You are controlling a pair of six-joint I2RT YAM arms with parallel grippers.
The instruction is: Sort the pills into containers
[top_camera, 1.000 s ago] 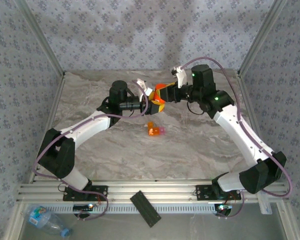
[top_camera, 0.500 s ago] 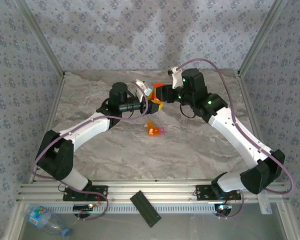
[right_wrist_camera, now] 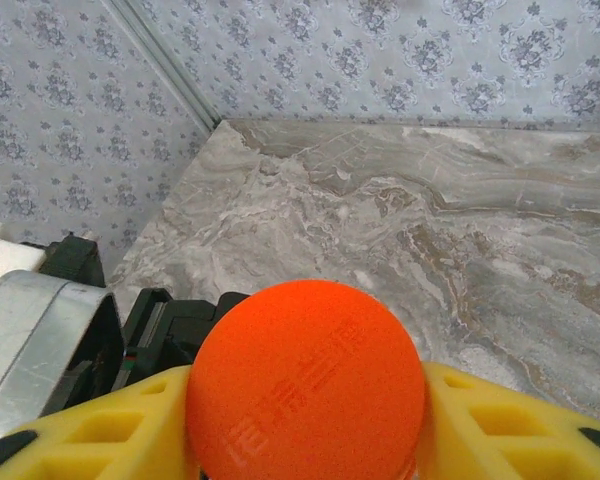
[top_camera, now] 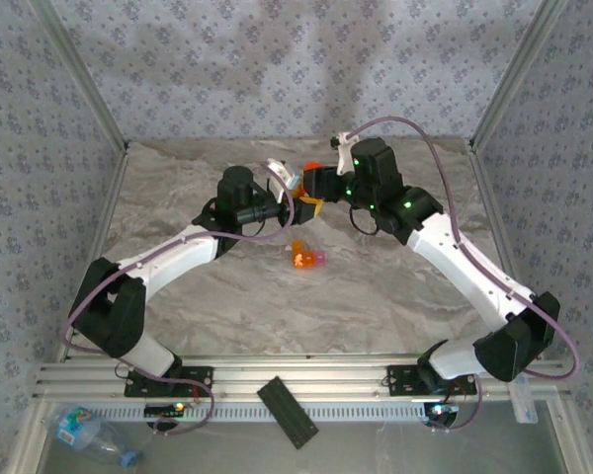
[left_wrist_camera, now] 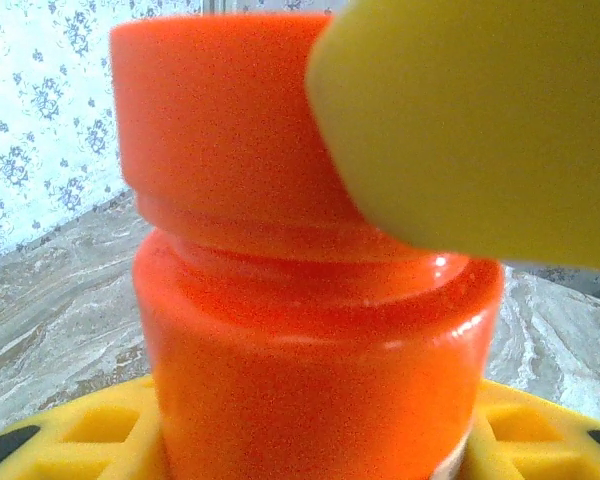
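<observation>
Orange pill bottle (left_wrist_camera: 310, 340) is up off the marble surface (top_camera: 376, 286), around 12 o'clock from centre in the top view, where both arms meet. Left gripper (top_camera: 303, 203) pinches the bottle body: in the left wrist view the body stands upright between its yellow fingers (left_wrist_camera: 80, 440), filling the middle. Bottle cap (left_wrist_camera: 220, 120) is on. Right gripper (right_wrist_camera: 305, 415) comes in from 3 o'clock and sits at the cap; in the right wrist view the round cap top lies between its yellow fingers (right_wrist_camera: 500, 420) with no gap visible on either side, but cannot tell if it is actually clamping or just resting there. Small orange compartment (top_camera: 300, 259) with pink piece (top_camera: 319, 258) joined at its 3 o'clock side lies on the surface near centre, at 6 o'clock from the held bottle, apart from both grippers. Black flat bar (top_camera: 288, 412) lies tilted on the aluminium rail at 6 o'clock, between the arm bases. Clear plastic water bottle (top_camera: 89, 434) lies on its side at 7 o'clock, off the surface.
</observation>
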